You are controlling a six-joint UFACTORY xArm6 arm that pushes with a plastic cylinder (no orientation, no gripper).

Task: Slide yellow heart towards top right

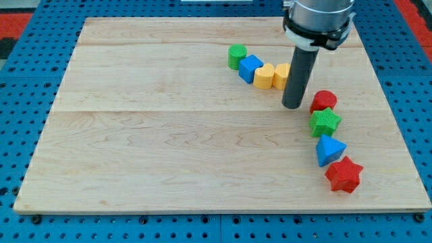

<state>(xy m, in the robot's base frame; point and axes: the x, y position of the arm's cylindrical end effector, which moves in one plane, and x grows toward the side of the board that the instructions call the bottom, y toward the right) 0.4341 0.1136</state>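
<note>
The yellow heart [264, 76] lies on the wooden board [169, 135] at the upper middle-right, touching a blue block [250, 69] on its left and a second yellow block [281, 75] on its right. My tip [293, 106] rests on the board just below and to the right of the yellow pair, and the rod partly hides the second yellow block. A green block [237, 57] sits at the left end of that row.
To the right of my tip a curved line runs down: a red round block [324, 101], a green star [325, 122], a blue triangle [329, 150], a red star [343, 175]. Blue pegboard [27, 81] surrounds the board.
</note>
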